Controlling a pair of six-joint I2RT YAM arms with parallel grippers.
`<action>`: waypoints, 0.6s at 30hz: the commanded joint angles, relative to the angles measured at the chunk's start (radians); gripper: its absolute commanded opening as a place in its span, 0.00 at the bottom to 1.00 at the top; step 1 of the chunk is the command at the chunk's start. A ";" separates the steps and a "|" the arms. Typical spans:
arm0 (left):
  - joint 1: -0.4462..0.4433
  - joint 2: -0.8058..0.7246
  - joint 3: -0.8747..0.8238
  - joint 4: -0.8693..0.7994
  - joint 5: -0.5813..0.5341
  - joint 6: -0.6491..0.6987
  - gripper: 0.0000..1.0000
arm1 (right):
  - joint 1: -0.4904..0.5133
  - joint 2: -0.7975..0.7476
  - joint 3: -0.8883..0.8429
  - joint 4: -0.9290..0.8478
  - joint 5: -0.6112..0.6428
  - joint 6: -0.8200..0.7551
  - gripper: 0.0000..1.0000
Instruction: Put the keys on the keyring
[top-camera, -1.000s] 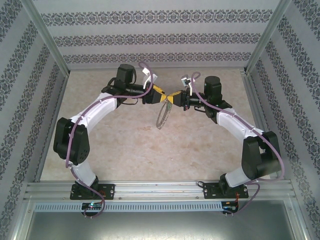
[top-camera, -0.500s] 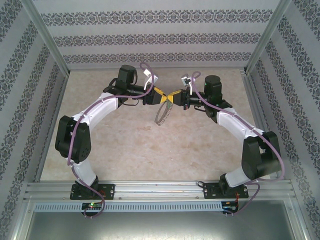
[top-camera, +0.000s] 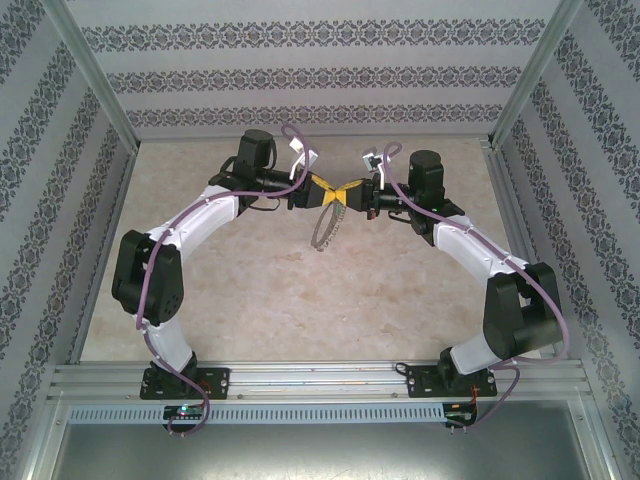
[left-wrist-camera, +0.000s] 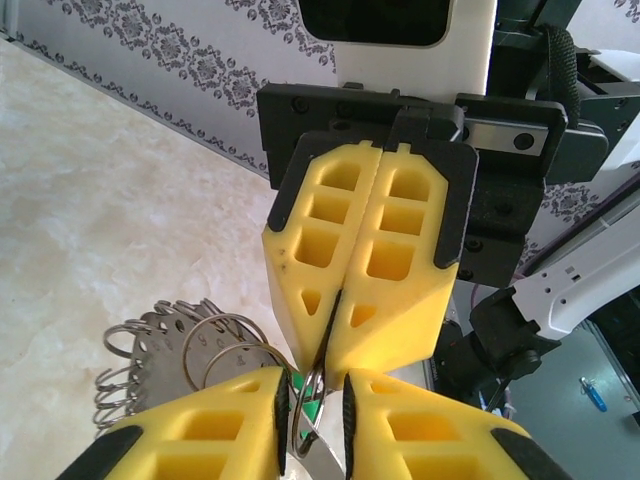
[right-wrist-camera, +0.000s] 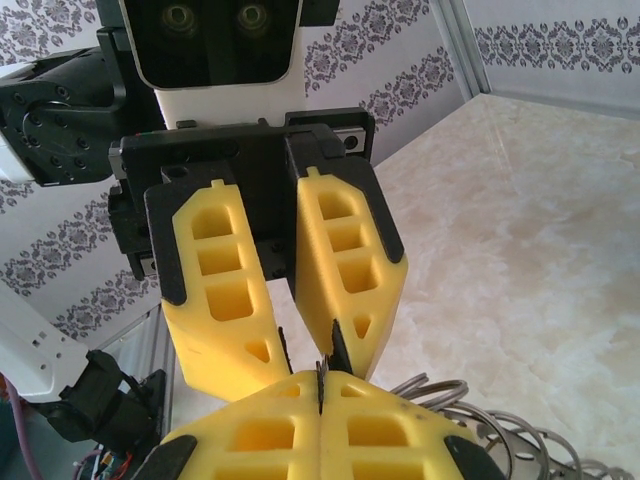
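Note:
Both grippers meet tip to tip above the middle of the table. My right gripper (top-camera: 346, 190) (right-wrist-camera: 322, 385) is shut on a thin wire of the grey keyring (top-camera: 324, 228), whose bunched loops and metal tags (left-wrist-camera: 170, 345) (right-wrist-camera: 432, 391) hang below it. My left gripper (top-camera: 332, 190) (left-wrist-camera: 315, 400) faces it with its jaws a narrow gap apart. A small wire loop (left-wrist-camera: 304, 419) and the green head of the keys (left-wrist-camera: 302, 388) sit in that gap. The right-hand pad stands clear of the loop. A grey shank runs back toward the left palm.
The beige marbled table (top-camera: 260, 290) stretches below the hanging ring. Patterned walls close the back and sides, with metal posts (top-camera: 100, 80) at the corners. Both arm bases stand on the aluminium rail (top-camera: 320, 378) at the near edge.
The left jaws have narrowed around the small loop and green key. The left gripper has edged right, closer to the right gripper's tips. The right arm has stayed put.

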 joint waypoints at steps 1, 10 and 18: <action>-0.010 0.014 0.002 0.039 0.036 -0.002 0.19 | -0.006 -0.006 0.032 0.049 -0.017 -0.009 0.00; -0.018 0.005 -0.038 0.140 0.036 -0.062 0.00 | -0.012 -0.023 0.023 0.058 -0.001 0.010 0.04; -0.018 -0.034 -0.152 0.451 -0.047 -0.273 0.00 | -0.068 -0.187 -0.122 0.124 0.218 0.093 0.46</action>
